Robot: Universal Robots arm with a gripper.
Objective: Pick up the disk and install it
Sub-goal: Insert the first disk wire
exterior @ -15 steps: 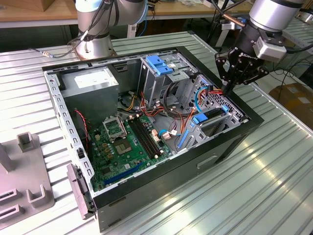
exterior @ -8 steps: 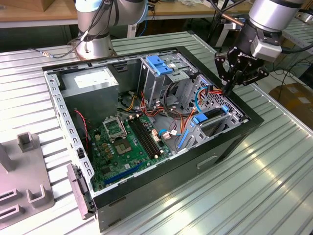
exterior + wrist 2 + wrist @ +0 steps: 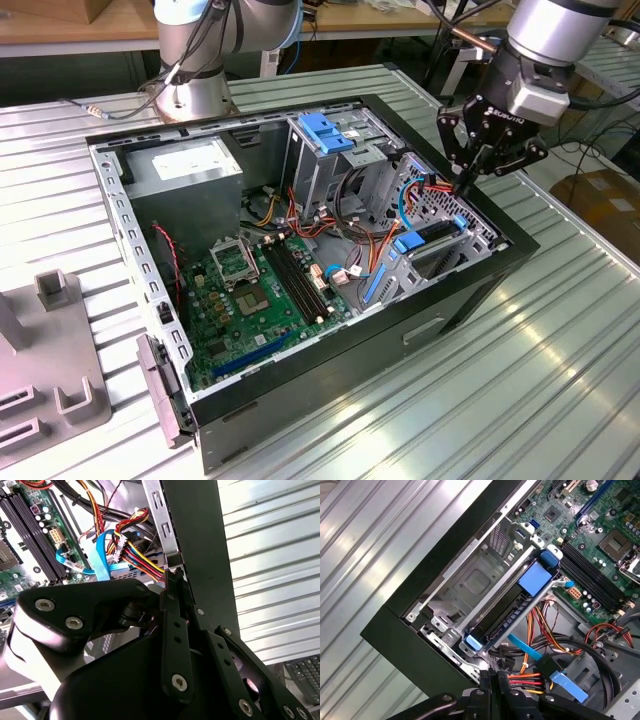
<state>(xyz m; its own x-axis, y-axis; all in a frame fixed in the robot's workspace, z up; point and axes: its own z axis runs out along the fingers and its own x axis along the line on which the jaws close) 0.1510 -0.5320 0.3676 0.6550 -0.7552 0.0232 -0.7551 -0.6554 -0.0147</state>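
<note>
The end effector (image 3: 468,183) hung over the corner of the open computer case (image 3: 360,330) nearest the exterior view's right. Its two black fingers were drawn together to a narrow point, closed on a bundle of coloured wires. The tips pointed down just above the case's edge, close to a perforated metal panel.

The disk (image 3: 432,232) sat inside the case, just below and beside the fingertips. It was slotted edge-up into a metal bay at that same corner, with blue plastic pieces at both ends. In the first wrist view the disk (image 3: 502,620) showed as a dark strip between two blue end tabs. A wider blue tab lay across its upper end and an empty grey metal bay (image 3: 480,580) lay alongside. The end effector (image 3: 495,677) appeared in that view with its fingers pressed side by side, closed on the bundle of red, orange and yellow wires near a flat blue cable (image 3: 525,650).

In the second wrist view the closed fingertips (image 3: 173,577) sat right at the case's rim, around the coloured wires (image 3: 135,555).

Elsewhere in the case lay a green motherboard (image 3: 260,290), a grey power supply (image 3: 185,165) and a drive cage with a blue handle (image 3: 325,135). The case rested on a ribbed metal counter (image 3: 450,420).
</note>
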